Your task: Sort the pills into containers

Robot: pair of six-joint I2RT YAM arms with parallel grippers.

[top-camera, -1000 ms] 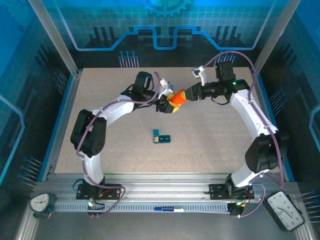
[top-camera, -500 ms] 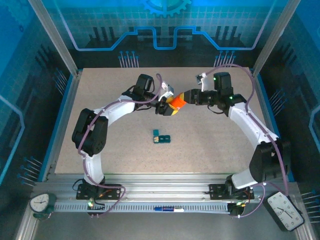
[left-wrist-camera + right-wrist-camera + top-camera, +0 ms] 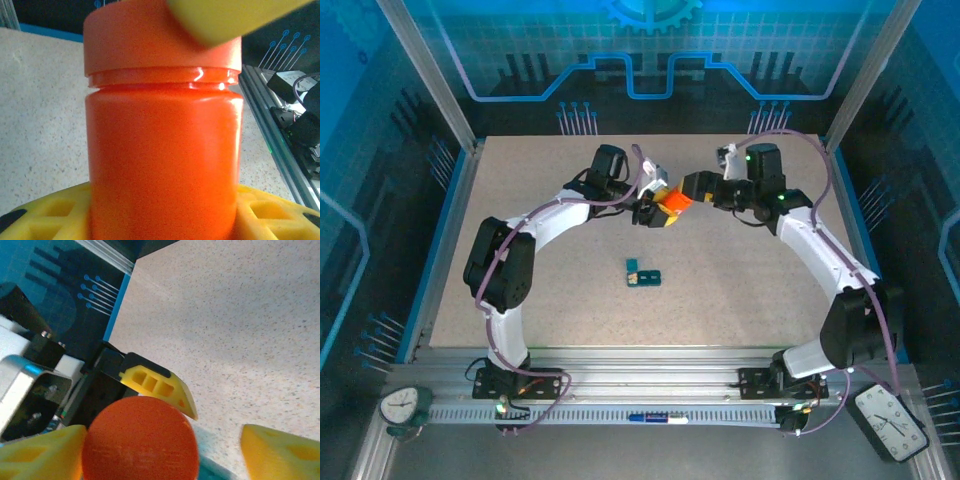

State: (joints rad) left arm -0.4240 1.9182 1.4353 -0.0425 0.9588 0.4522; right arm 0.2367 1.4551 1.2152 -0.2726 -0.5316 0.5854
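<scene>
The orange bottle is held above the table near the back middle, with my left gripper shut on its body. Its yellow fingers press both sides of the bottle. The orange cap is on the bottle. My right gripper stands open around the cap: one finger is against it, the other well apart. The containers, a dark-teal strip of cells, lie on the table in the middle, nearer than both grippers. Some pills are in view in the strip's left cell.
The speckled table is bare around the containers. A blue rim and metal frame posts border it. Both arms arch in from the near edge and meet at the back middle.
My right gripper was shut on the bottle's cap and has now opened its jaws around it. The left gripper and the bottle stay almost in place.
</scene>
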